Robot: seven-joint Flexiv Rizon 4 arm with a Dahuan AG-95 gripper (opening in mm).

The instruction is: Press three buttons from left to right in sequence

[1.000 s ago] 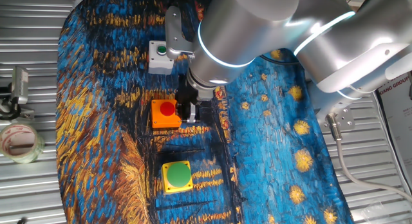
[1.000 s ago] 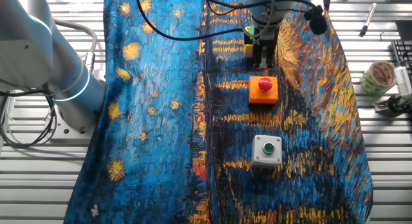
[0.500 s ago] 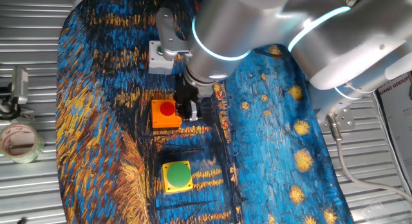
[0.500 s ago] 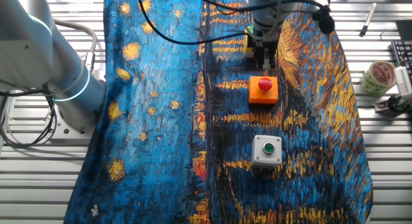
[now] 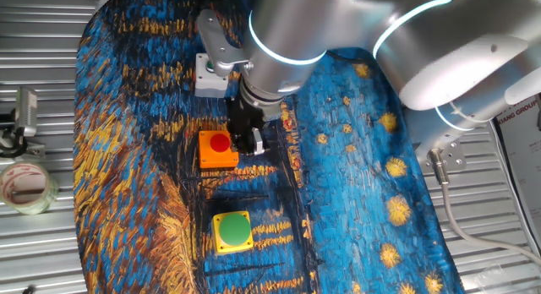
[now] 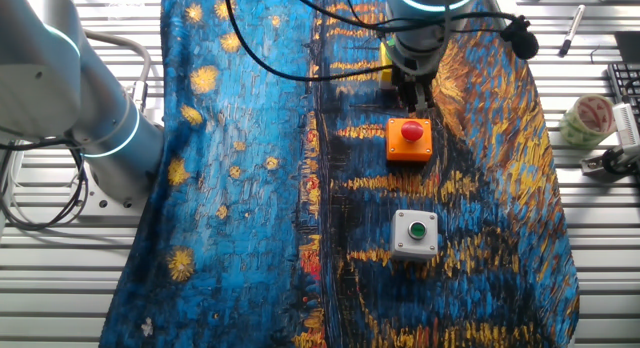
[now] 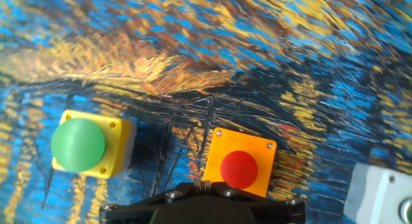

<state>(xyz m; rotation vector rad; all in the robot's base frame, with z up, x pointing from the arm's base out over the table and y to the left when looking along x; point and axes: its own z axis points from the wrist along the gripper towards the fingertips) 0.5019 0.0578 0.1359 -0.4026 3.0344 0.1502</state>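
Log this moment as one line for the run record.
hand: above the orange box, beside its red button | contact: cannot tell | white-grey box and yellow box: clear of hand | fingers: state unclear

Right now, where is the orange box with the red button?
The orange box sits mid-cloth in the other fixed view, between the white-grey box and the gripper.

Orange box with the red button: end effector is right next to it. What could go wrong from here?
1. The end effector sits at the edge of the orange square box with the red button, so a press may hit the housing instead.
2. An off-centre push could slide the box on the painted cloth.
3. The yellow box with the large green button lies close by.
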